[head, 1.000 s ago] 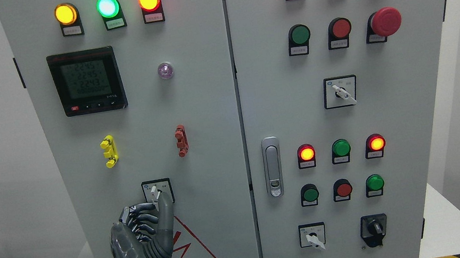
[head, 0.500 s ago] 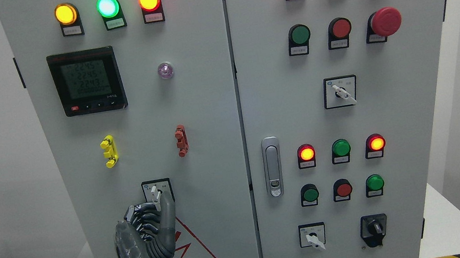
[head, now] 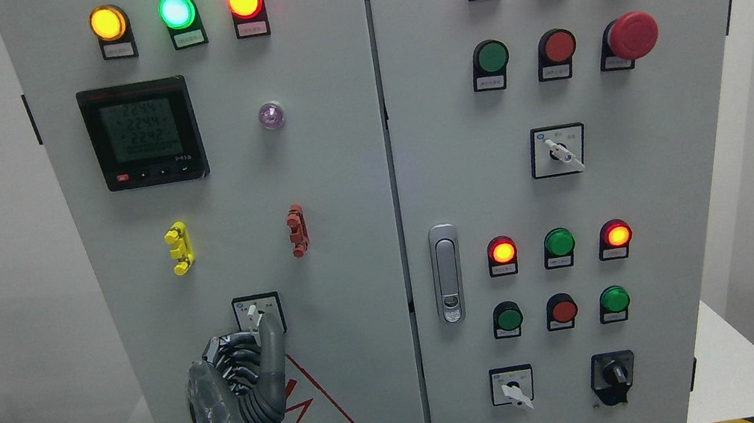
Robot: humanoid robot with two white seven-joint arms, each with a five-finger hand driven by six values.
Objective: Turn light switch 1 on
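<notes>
I see a big gray cabinet (head: 344,194) with two doors. My left hand (head: 242,384) comes up from the bottom and is at the little white switch (head: 255,315) low on the left door. Its fingers (head: 233,355) are curled and its thumb touches the switch knob. Above it sit a yellow clip (head: 178,247), a red clip (head: 297,230) and a dark screen (head: 142,133). Three lights glow on top: yellow, green, red.
</notes>
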